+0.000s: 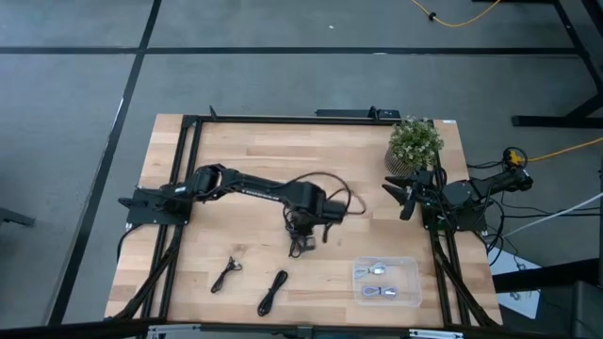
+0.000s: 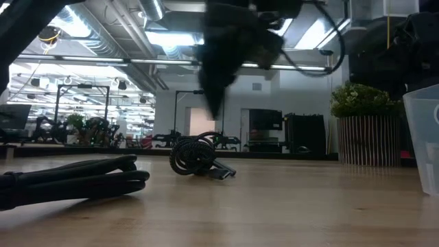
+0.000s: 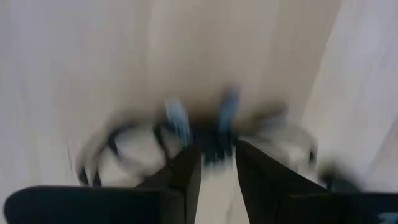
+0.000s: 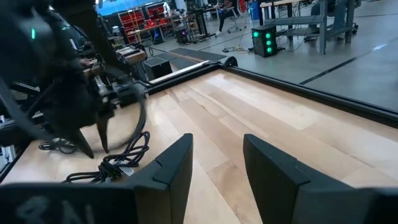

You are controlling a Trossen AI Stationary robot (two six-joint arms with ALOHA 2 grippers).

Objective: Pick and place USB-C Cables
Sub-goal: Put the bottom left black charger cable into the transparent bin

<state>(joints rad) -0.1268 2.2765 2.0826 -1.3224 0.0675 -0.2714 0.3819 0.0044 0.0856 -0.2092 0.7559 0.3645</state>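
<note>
A coiled black USB-C cable [image 1: 303, 247] [image 2: 196, 156] lies on the wood near the table's middle. My left gripper [image 1: 300, 229] [image 2: 213, 110] [image 3: 217, 160] hangs just above it, fingers pointing down and open, touching nothing. The left wrist view is blurred, with the coil [image 3: 205, 134] beyond the fingertips. Two more black cables [image 1: 226, 274] [image 1: 272, 293] lie nearer the near edge. Pale cables [image 1: 375, 271] rest inside a clear container [image 1: 413, 282]. My right gripper [image 1: 399, 198] [image 4: 217, 149] waits open at the table's right side.
A potted plant [image 1: 415, 146] [image 2: 363, 130] stands at the far right corner, close to the right arm. The clear container sits near the right near corner [image 2: 425, 137]. A black frame [image 1: 283, 118] runs around the tabletop. Bare wood lies between the coil and the container.
</note>
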